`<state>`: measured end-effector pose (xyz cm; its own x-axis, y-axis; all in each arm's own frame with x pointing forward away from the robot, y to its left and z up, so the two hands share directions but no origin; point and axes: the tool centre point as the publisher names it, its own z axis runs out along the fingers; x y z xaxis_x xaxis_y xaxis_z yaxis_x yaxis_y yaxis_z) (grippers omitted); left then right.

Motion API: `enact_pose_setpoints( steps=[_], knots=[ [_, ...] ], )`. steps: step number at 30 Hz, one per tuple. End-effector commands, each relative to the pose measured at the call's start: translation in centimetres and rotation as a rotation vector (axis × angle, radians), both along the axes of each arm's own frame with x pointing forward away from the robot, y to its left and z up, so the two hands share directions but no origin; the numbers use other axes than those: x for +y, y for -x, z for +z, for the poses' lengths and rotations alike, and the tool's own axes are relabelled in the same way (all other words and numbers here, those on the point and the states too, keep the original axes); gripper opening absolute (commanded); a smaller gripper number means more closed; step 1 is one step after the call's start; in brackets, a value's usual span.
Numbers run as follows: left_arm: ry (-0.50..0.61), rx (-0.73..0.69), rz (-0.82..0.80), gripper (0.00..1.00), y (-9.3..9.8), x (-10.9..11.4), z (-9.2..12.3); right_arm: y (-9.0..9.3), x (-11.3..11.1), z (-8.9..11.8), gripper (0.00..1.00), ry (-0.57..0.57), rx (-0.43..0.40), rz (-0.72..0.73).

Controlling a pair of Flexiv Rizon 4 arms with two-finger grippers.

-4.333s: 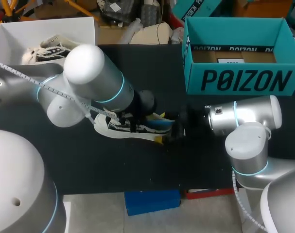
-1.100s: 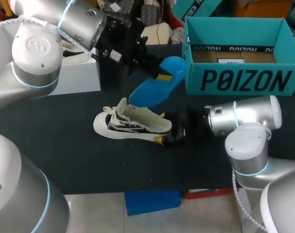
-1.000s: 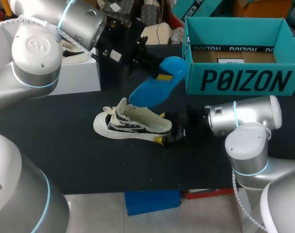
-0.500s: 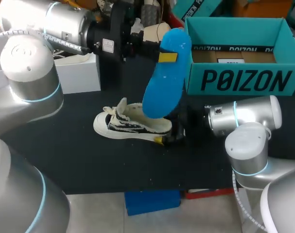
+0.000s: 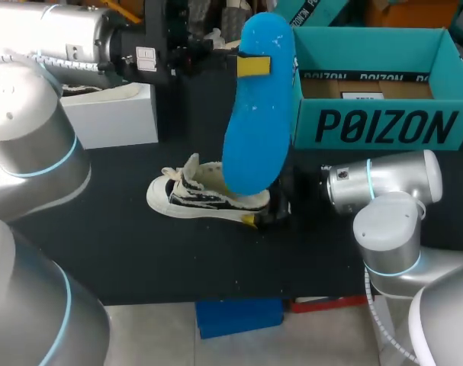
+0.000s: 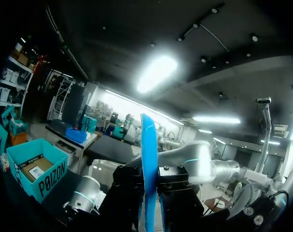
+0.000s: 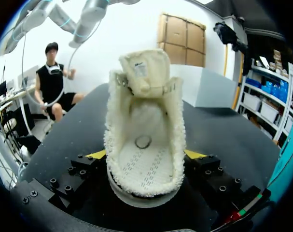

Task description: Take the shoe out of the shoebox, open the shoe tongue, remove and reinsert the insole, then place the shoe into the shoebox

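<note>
The shoe (image 5: 204, 200) lies on its sole at the middle of the table (image 5: 139, 259), toe toward 9 o'clock and heel toward 3 o'clock. The right gripper (image 7: 145, 159) is clamped on the heel from both sides, and neither it nor the shoe has shifted over the last few seconds.

The insole (image 5: 255, 107) is what has changed. About four seconds ago the left gripper (image 6: 149, 186) was down inside the shoe. A second ago it held the blue insole out at a slant above the table. Now the insole has been turned almost upright, heel end pinched between the left fingers at 12 o'clock and toe end hanging over the shoe's opening. It is not touching the shoe. Removal looks finished, and reinsertion is likely the step in hand.

As for markings, the teal shoebox (image 5: 376, 126) at 2 o'clock has bold dark lettering on its front wall. The left gripper's yellow fingertip crosses the insole near its heel end, and the raised tongue (image 7: 139, 67) carries a small label, its print too small to make out.
</note>
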<state>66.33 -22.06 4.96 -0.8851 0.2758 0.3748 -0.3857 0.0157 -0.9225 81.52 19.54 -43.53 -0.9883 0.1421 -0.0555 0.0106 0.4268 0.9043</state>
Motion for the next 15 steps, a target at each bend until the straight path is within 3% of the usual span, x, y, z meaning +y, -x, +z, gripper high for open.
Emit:
enact_pose_setpoints(
  steps=[1,15],
  knots=[
    [-0.016,0.010,0.004,0.00,1.2,1.2,1.6,0.1,0.0,-0.1,0.00,0.001,0.001,-0.001],
    [0.013,0.018,-0.027,0.00,3.6,2.3,4.9,0.1,0.0,-0.1,0.00,0.001,0.001,-0.001]
  ],
)
